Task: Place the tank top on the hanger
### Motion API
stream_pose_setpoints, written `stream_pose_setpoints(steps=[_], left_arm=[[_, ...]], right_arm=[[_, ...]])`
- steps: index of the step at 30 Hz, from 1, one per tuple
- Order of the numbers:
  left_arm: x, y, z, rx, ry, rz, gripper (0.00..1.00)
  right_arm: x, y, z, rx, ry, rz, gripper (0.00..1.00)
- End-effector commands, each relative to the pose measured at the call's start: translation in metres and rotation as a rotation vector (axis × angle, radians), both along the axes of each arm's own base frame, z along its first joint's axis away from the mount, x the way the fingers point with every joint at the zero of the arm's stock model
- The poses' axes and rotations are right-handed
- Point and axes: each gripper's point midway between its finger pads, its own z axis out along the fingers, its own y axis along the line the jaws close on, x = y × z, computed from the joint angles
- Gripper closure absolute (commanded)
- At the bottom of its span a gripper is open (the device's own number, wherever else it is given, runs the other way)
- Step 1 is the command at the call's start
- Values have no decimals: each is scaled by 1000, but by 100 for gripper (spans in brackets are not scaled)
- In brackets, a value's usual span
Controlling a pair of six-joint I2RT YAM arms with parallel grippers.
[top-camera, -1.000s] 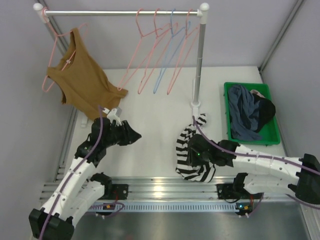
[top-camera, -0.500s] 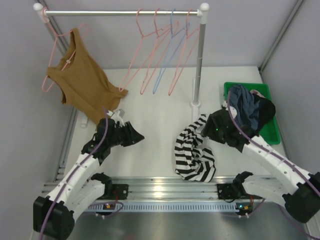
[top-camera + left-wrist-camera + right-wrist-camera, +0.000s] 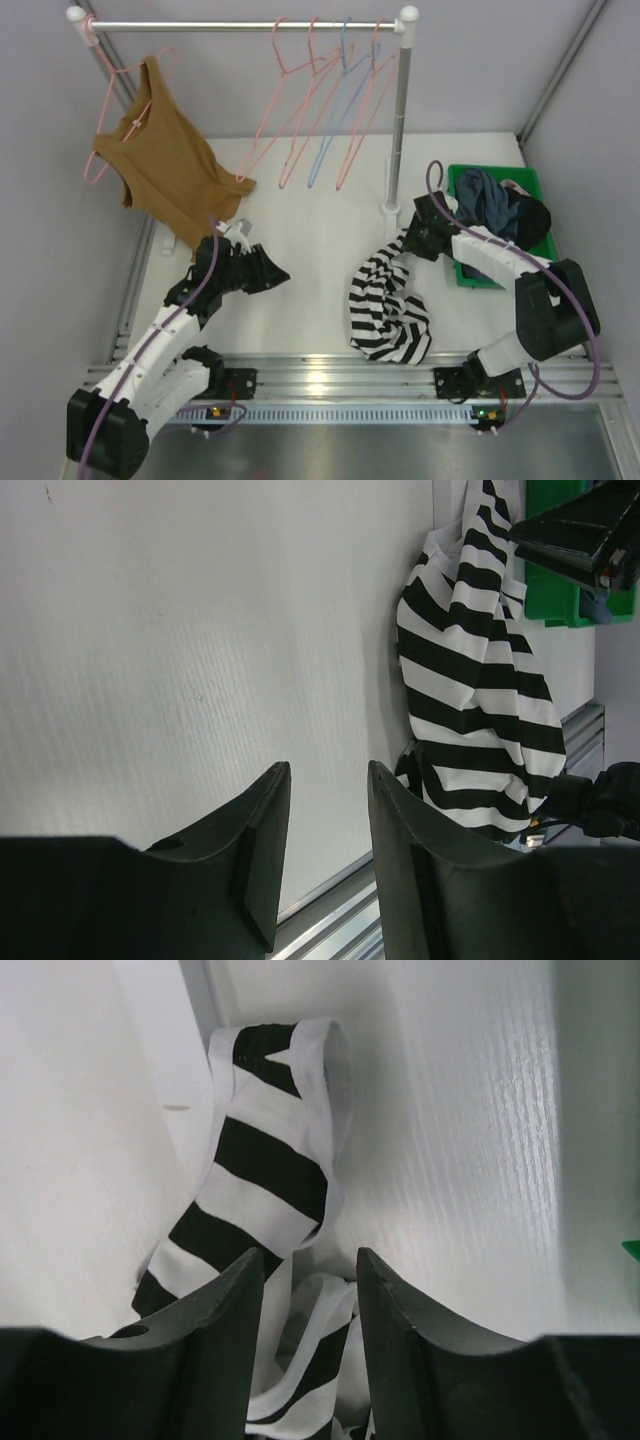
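Note:
The black-and-white striped tank top (image 3: pixel 385 305) lies bunched on the table, one end stretched toward the rack's pole base. It also shows in the left wrist view (image 3: pixel 470 680) and the right wrist view (image 3: pixel 260 1170). My right gripper (image 3: pixel 412 243) is low over that far end. Its jaws (image 3: pixel 305 1255) stand apart with striped fabric lying under and between them. My left gripper (image 3: pixel 283 275) is open and empty (image 3: pixel 328 767), left of the tank top and pointing at it. Several pink wire hangers (image 3: pixel 262 147) hang empty on the rail.
A light blue hanger (image 3: pixel 330 130) hangs among the pink ones. A brown tank top (image 3: pixel 165 170) hangs on a pink hanger at the rail's left. The rack's right pole (image 3: pixel 398 120) stands behind the right gripper. A green bin (image 3: pixel 462 272) holds dark garments (image 3: pixel 495 215).
My right gripper moved from the middle of the striped tank top back toward the pole base, and the top now lies stretched that way. The left gripper edged slightly right.

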Motion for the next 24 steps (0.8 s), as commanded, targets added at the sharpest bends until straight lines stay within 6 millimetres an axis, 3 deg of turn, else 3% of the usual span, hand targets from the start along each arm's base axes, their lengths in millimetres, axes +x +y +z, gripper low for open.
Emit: stream_pose_setpoints(steps=[1, 4, 8, 11, 13, 16, 17, 19, 20, 22, 23, 24], left_arm=[[2, -5, 12, -19, -56, -34, 58], [1, -5, 13, -17, -59, -38, 59], [1, -5, 14, -14, -62, -40, 59], [2, -5, 15, -16, -61, -38, 59], [2, -5, 17, -18, -66, -39, 59], [3, -7, 21, -28, -71, -40, 59], [3, -8, 24, -34, -80, -43, 59], [4, -10, 32, -53, -97, -48, 58], [5, -11, 34, -57, -104, -48, 58], [6, -12, 45, -71, -130, -47, 57], [7, -12, 49, -77, -141, -49, 57], [8, -13, 55, -86, -157, -50, 57]], right_arm=[[36, 0, 11, 16, -110, -17, 59], [43, 0, 4, 11, -126, -16, 68], [54, -4, 16, -2, -190, -22, 78], [60, -4, 30, -11, -211, -7, 98], [57, -5, 40, -9, -218, -2, 100], [52, -2, 73, 29, -275, 11, 100], [50, 1, 97, 56, -324, 21, 100], [43, 7, 119, 87, -361, 47, 100], [37, 12, 145, 106, -419, 67, 100], [27, 16, 167, 120, -452, 90, 100], [20, 23, 192, 141, -504, 118, 100], [15, 24, 203, 145, -521, 125, 100]])
